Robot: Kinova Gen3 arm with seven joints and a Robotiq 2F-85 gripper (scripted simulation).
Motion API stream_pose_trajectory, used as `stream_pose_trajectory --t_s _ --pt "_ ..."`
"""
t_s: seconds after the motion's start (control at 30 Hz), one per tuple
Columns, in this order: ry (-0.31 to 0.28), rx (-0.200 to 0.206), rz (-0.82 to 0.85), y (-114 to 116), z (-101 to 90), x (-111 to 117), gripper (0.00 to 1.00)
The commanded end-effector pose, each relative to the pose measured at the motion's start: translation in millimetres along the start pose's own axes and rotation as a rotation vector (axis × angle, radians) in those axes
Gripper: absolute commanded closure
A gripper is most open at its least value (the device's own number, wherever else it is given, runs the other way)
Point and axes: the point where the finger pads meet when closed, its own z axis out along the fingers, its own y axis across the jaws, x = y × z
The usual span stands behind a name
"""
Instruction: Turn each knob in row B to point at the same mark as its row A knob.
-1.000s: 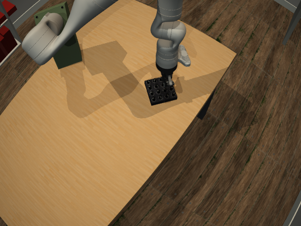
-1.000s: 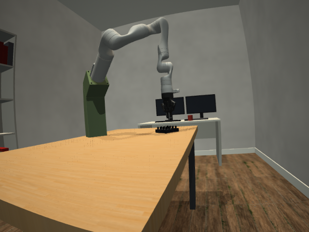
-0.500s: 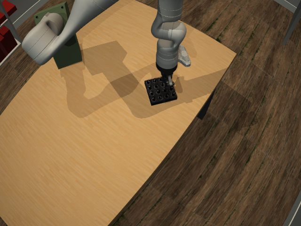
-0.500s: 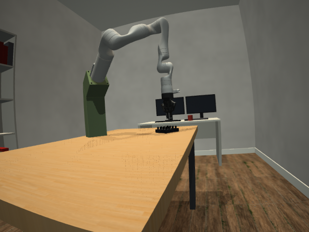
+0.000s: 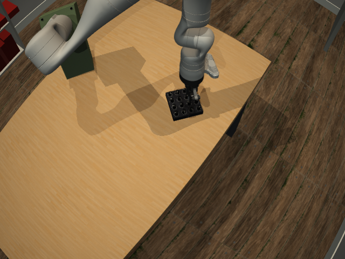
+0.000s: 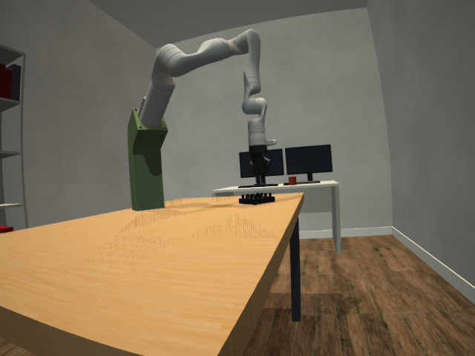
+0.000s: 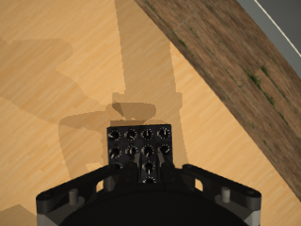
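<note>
Few-mm accuracy matters: hand (image 5: pixel 190 101) (image 6: pixel 260 182) (image 7: pixel 149 160) slightly open, nothing gripped, knob box (image 5: pixel 188 117) (image 6: pixel 256 201) (image 7: pixel 139 142) below it on bench (image 5: pixel 111 167) (image 6: pixel 153 268) (image 7: pixel 85 94). Prob. best: centre over one knob, drop straight, pinch gently, twist w/o brushing neighbours.

Light wood-grain tabletop (image 5: pixel 117 167) (image 6: pixel 153 268) (image 7: pixel 85 85), dark legs. Black knob box (image 5: pixel 174 118) (image 6: pixel 256 201) (image 7: pixel 111 141) sits directly on it, near one long edge. Green pedestal (image 5: pixel 80 65) (image 6: pixel 148 179) stands on it too, well apart from the box. Arm shadows across the wood.
</note>
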Motion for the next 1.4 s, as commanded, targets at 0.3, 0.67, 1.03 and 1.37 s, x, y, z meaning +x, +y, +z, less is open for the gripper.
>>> stream_pose_trajectory --t_s 0.3,0.67,1.03,1.37 --pt "-0.002 -0.002 -0.002 -0.1 16.7 -0.7 0.81" --pt "-0.002 -0.002 -0.002 -0.4 27.0 -0.5 0.81" --pt "-0.002 -0.002 -0.002 -0.5 31.3 -0.4 0.81" --pt "-0.002 -0.002 -0.002 -0.5 31.5 -0.4 0.81"
